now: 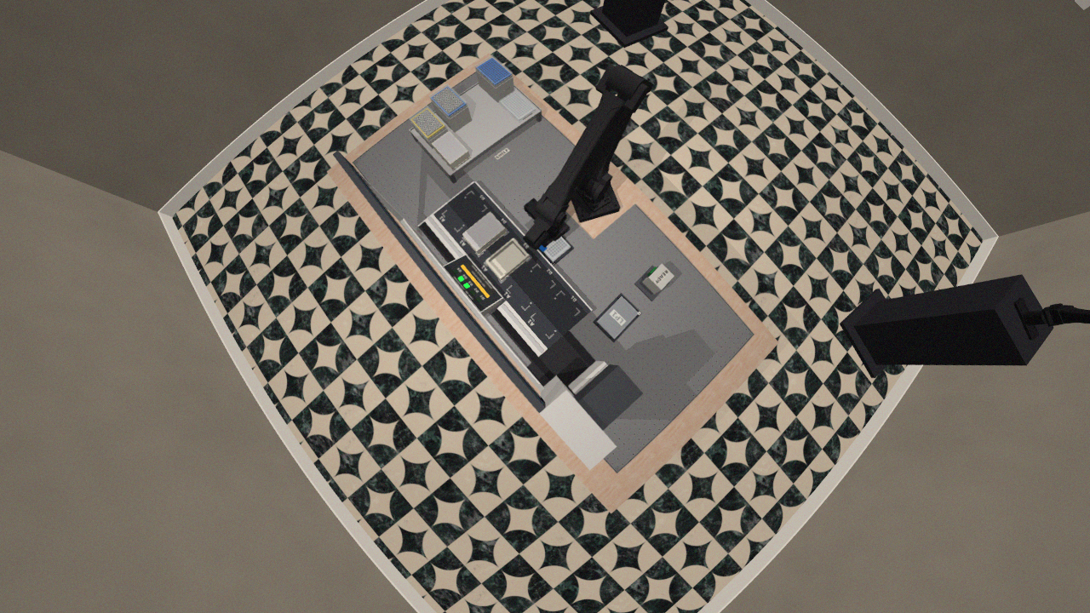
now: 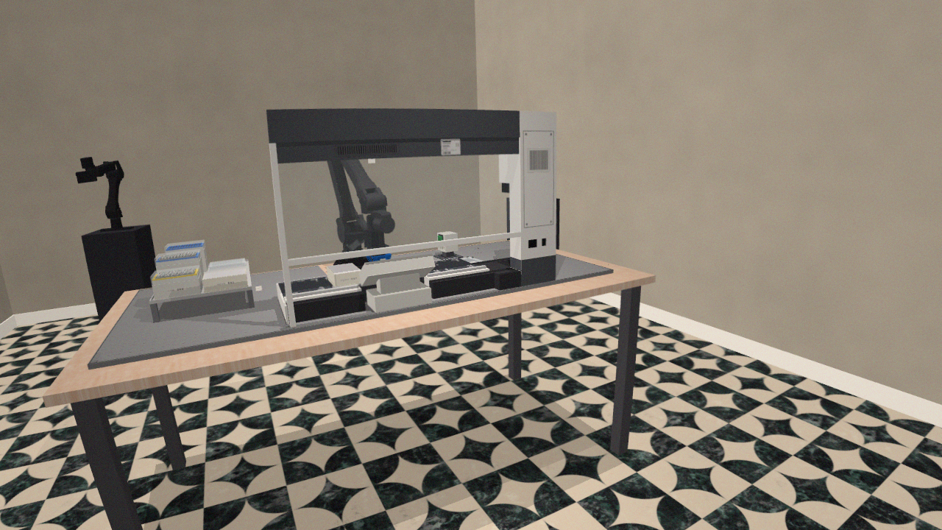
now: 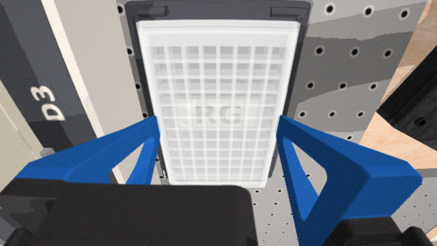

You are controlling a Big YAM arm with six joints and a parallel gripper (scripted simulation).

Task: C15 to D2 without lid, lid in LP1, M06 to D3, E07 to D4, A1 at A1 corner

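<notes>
My gripper [image 3: 218, 123] [image 1: 550, 245] is shut on the clear sample plate [image 3: 218, 68] [image 1: 559, 248], with a blue finger on each long side. The plate hangs low, squarely over the dark regrip nest RG [image 3: 218, 8], whose label shows through the wells. I cannot tell whether the plate touches the nest, or whether its lid is on. On the deck, the open cream reservoir [image 1: 507, 259] lies at D3 and the grey sealed block [image 1: 484, 228] next to it at D4. The D3 label [image 3: 48, 104] shows at the left of the wrist view. Lid park LP1 [image 1: 617, 316] holds nothing.
The SHELF [image 1: 495, 125] [image 2: 197, 296] at the far end holds blue-topped tip racks [image 1: 494, 72], a yellow one [image 1: 428, 122] and white labware [image 1: 450, 150]. The READY key [image 1: 659, 277] stands on its post beyond LP1. The liquid handler's frame [image 2: 395, 132] spans the deck.
</notes>
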